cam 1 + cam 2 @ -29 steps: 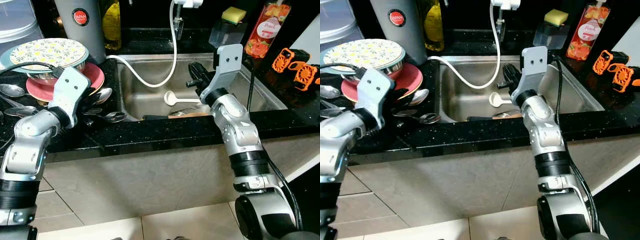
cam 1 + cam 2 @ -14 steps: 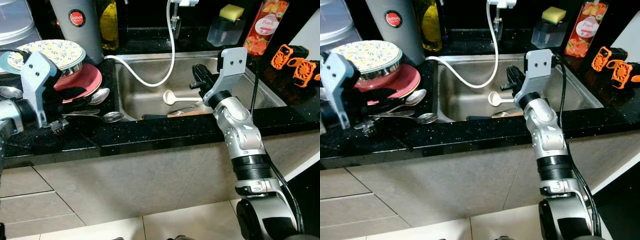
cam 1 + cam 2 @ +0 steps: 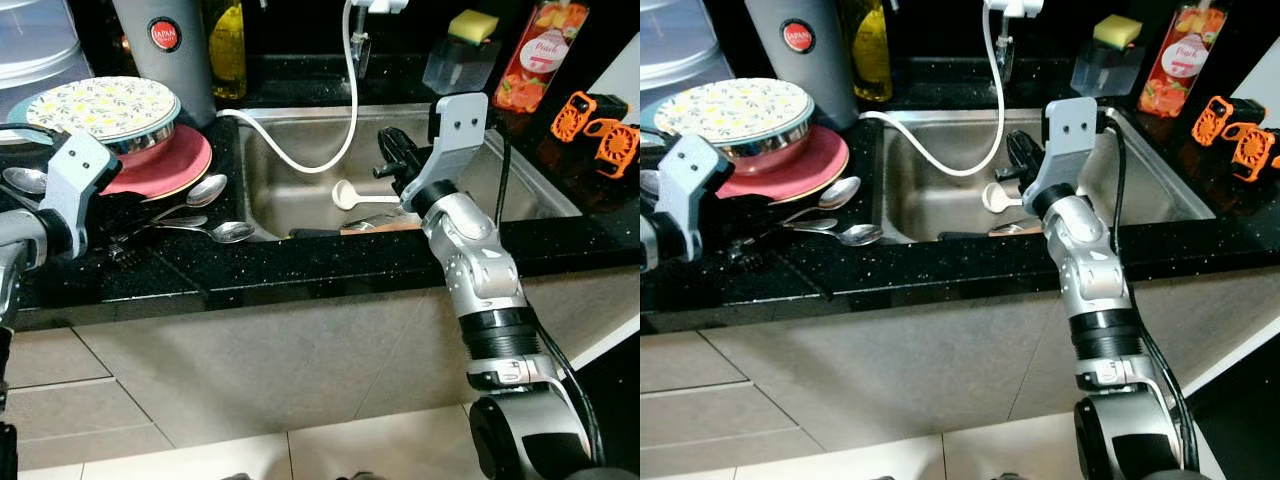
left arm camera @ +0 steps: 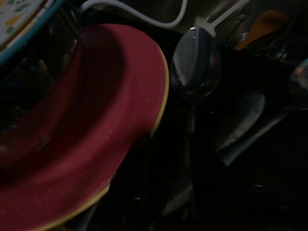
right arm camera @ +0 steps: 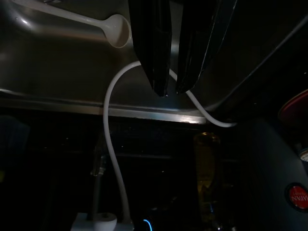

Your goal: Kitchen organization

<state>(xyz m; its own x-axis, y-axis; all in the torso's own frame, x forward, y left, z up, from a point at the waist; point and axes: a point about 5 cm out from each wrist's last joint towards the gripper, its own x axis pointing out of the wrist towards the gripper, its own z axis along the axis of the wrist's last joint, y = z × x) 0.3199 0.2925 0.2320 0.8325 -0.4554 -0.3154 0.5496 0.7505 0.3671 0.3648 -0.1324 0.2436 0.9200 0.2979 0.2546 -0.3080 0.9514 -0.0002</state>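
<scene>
Three spoons (image 3: 205, 212) at sink (image 3: 520, 195) edge, beside left gripper (image 3: 118, 225), opening unclear; right gripper (image 5: 172, 89) nearly closed, empty. Risk: nudged spoons drop into sink.

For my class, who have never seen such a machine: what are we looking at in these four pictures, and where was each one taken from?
A humanoid robot stands at a kitchen counter. Two pictures come from its head, looking down; the two dark ones come from cameras on its wrists. The left gripper is by the spoons and a red plate under a patterned bowl; its wrist view shows plate and spoon close up. The right gripper, its black fingers nearly closed and empty, hangs over the sink, where a white ladle and a white hose lie.
</scene>
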